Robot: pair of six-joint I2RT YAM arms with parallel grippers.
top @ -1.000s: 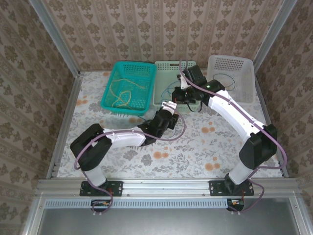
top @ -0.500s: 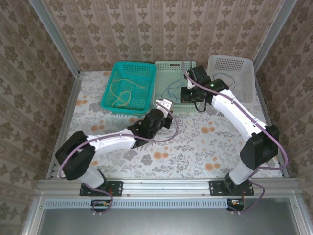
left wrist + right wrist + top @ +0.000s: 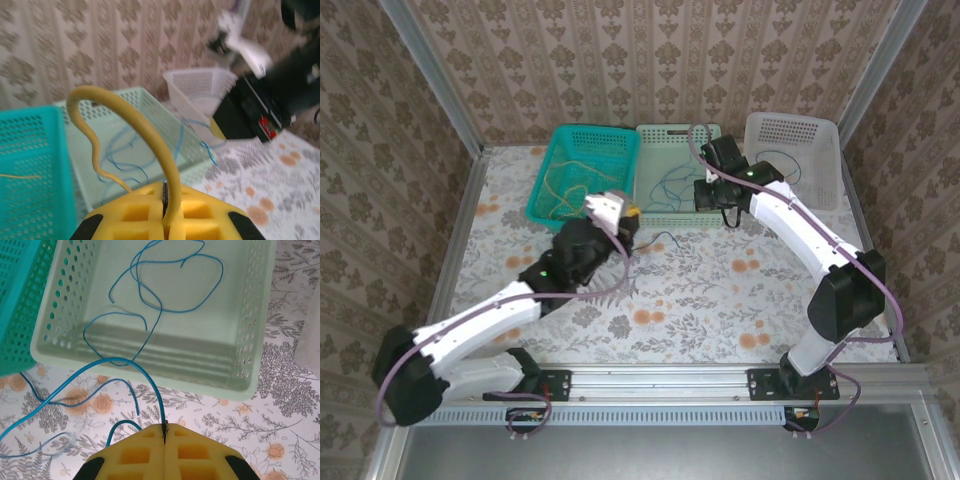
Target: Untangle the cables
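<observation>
My left gripper is shut on a thick yellow cable, which arches up from the jaws and bends back down to the left. From above, the left gripper sits between the teal basket and the mint basket. My right gripper is shut on a thin blue cable that loops left over the table. More of the blue cable lies coiled inside the mint basket. In the top view the right gripper hangs at that basket's near right corner. Thin yellow cables lie in the teal basket.
A white basket stands at the back right with a blue wire in it. A dark cable strand trails on the flowered table in front of the mint basket. Metal frame rails and wallpapered walls border the table.
The left arm has stretched out and swung left, from in front of the mint basket toward the teal one, and its jaws have closed on the yellow cable. The right arm has moved a little to the right.
</observation>
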